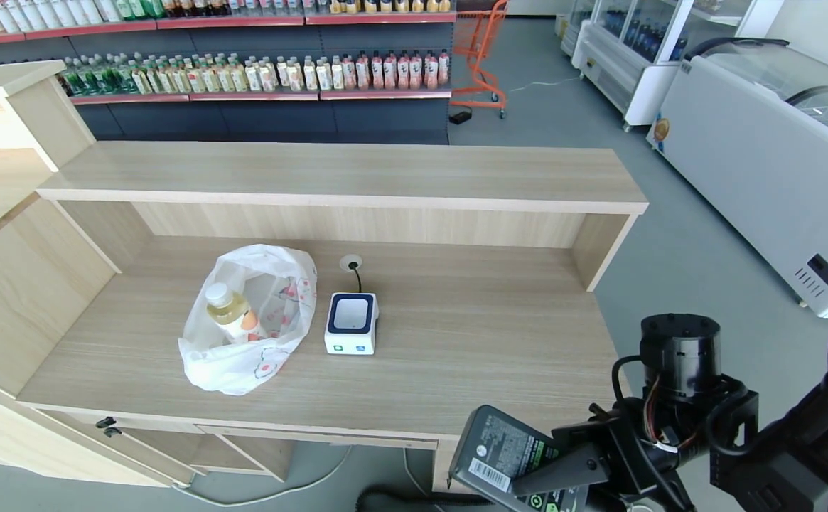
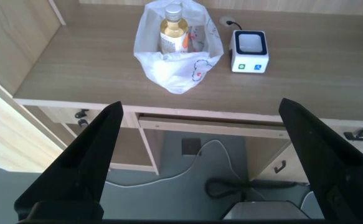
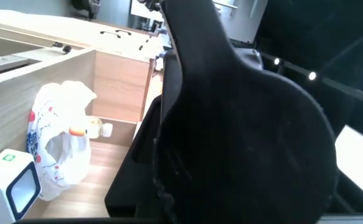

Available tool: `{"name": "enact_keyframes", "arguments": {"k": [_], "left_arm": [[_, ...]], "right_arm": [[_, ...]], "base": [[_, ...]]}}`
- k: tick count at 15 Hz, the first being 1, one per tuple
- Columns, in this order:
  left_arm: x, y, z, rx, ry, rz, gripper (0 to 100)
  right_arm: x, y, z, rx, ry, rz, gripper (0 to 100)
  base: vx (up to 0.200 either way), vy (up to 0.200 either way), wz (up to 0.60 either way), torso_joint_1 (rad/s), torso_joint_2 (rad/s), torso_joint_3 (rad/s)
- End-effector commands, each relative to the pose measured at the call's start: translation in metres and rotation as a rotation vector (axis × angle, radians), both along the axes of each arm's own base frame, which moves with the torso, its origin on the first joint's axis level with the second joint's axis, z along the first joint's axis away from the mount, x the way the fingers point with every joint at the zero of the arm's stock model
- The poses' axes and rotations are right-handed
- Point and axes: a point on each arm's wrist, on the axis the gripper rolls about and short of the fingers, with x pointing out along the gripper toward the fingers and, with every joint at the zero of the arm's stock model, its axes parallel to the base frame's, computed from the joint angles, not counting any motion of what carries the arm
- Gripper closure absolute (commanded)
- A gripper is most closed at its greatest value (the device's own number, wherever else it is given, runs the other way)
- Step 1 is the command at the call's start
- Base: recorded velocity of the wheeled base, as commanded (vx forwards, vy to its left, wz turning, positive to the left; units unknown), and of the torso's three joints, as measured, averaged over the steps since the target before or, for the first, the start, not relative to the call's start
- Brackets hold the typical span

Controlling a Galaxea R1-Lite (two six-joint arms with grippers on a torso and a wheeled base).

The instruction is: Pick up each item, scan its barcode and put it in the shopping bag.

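**Packet in hand, scan not yet done**

Head view: your right gripper [image 1: 556, 469] sits low at the near right, off the near edge of the counter [image 1: 470, 341], its jaws clamped on a dark packet [image 1: 499, 444] whose white barcode label faces up. The scanner [image 1: 351, 323] stands mid-counter with its window up, well apart from the packet. The shopping bag [image 1: 229, 370] is just to the scanner's left, mouth open, with a bottle [image 1: 229, 309] already inside. By my reading you are at the scan step for the packet.

Left wrist view: your left gripper [image 2: 201, 109] hangs above and in front of the counter's [image 2: 94, 68] near edge, jaws wide apart and holding nothing. Beyond it you see the shopping bag [image 2: 178, 68], the bottle [image 2: 172, 31] and the scanner [image 2: 250, 51].

Right wrist view: the dark packet [image 3: 249, 124] blocks most of your sight. Past it lie the scanner [image 3: 10, 186] and the shopping bag [image 3: 44, 118].

The next move likely calls for carrying the packet up and left over the counter. You would also need to turn the wrist so the label faces down onto the scanner window. After that, shift it left over the bag's mouth and release it beside the bottle.
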Motion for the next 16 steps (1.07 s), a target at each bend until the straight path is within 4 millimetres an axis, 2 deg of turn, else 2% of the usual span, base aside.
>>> {"name": "enact_keyframes", "arguments": {"k": [1, 13, 14, 15, 16], "left_arm": [[0.000, 0.000, 0.000, 0.001, 0.001, 0.000, 0], [0.000, 0.000, 0.000, 0.001, -0.001, 0.000, 0], [0.000, 0.000, 0.000, 0.000, -0.001, 0.000, 0], [0.000, 0.000, 0.000, 0.001, -0.001, 0.000, 0], [0.000, 0.000, 0.000, 0.001, -0.001, 0.000, 0]], "right_arm": [[0.000, 0.000, 0.000, -0.001, 0.001, -0.003, 100], [-0.003, -0.001, 0.002, -0.002, 0.002, -0.003, 100], [-0.007, -0.003, 0.015, -0.011, 0.049, -0.014, 100], [-0.011, -0.006, 0.023, -0.068, 0.203, -0.065, 100], [-0.019, -0.011, 0.030, -0.154, 0.429, -0.174, 100]], "base": [[0.000, 0.000, 0.00, 0.000, 0.00, 0.000], [0.000, 0.000, 0.00, 0.000, 0.00, 0.000], [0.000, 0.000, 0.00, 0.000, 0.00, 0.000], [0.000, 0.000, 0.00, 0.000, 0.00, 0.000], [0.000, 0.000, 0.00, 0.000, 0.00, 0.000]]}}
